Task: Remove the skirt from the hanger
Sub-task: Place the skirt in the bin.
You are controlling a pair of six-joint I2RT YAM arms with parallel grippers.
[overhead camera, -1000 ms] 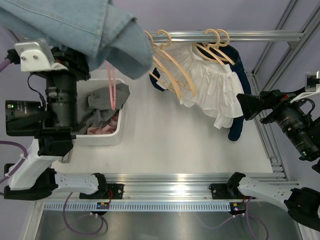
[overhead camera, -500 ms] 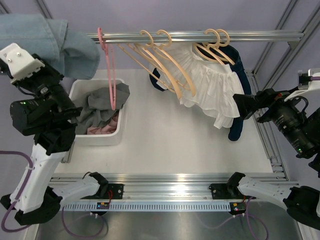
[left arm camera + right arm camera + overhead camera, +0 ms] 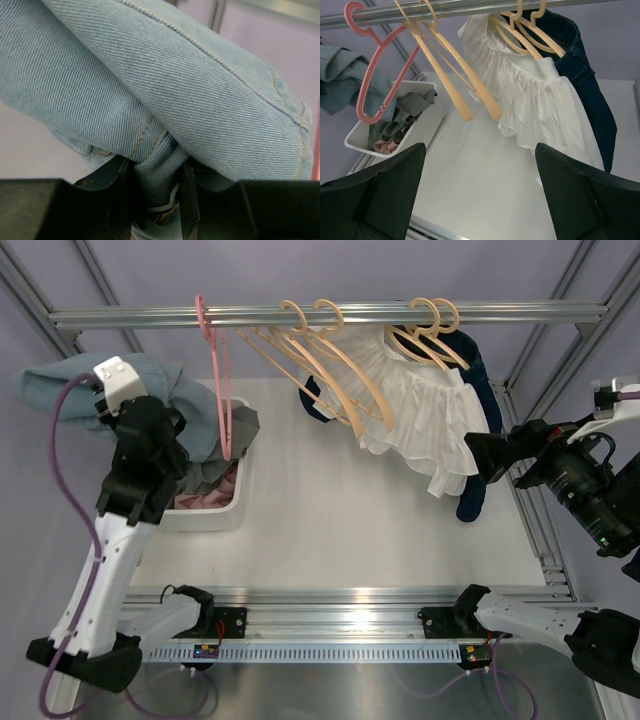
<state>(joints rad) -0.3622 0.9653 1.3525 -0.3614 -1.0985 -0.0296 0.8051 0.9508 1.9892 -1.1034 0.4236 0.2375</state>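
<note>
One garment is your concern, the denim skirt (image 3: 60,390): it hangs bunched at the far left, off the rail (image 3: 400,313), and from above it overlaps the far-left corner of the white bin (image 3: 205,520).

— Agreed, and look at why. Your pink hanger (image 3: 223,405) hangs bare on the rail just right of it, so I judge the skirt is free and you hold it there to drop it into the bin.

Your left gripper (image 3: 156,200) has it. In the wrist view the jaws stand fairly narrow, with a thick fold of denim and a stitched seam pinched between them.

— Yes, a firm bite on cloth, and nothing else touched. Your right gripper (image 3: 485,457) is the opposite: jaws spread wide and holding nothing. It sits at the right, near the hem of the white garment (image 3: 420,410); from above you cannot tell whether it brushes it.

It is probably parked there to stay out of your left arm's way. Those wooden hangers (image 3: 330,370) and the dark jeans (image 3: 480,390) are not your job.
</note>
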